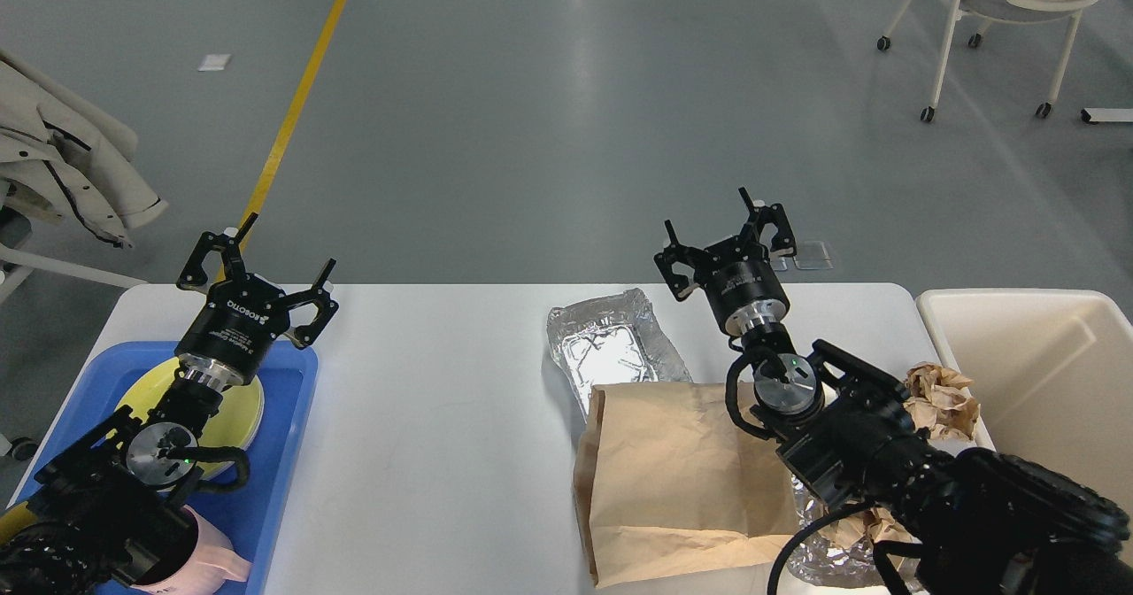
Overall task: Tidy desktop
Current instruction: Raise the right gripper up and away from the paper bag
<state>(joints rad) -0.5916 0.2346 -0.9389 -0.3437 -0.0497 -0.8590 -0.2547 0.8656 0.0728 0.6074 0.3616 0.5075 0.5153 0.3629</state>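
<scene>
The white bench carries most of its litter on the right: a brown paper bag lying flat at the near edge, a foil tray just beyond it, crumpled brown paper beside the cream bin. More foil and paper lie under the right arm (half hidden, so hard to read). The likeliest trouble is that forearm: it hangs low across the bag's right side, and a careless sweep could drag the bag or push the crumpled paper off the near edge. The foil tray is thin and could crush or slip from a pinch. The right hand is raised past the far edge, fingers spread wide, holding nothing. The left hand is likewise wide and empty, raised above the blue tray, which holds a yellow plate and a pink cup.
</scene>
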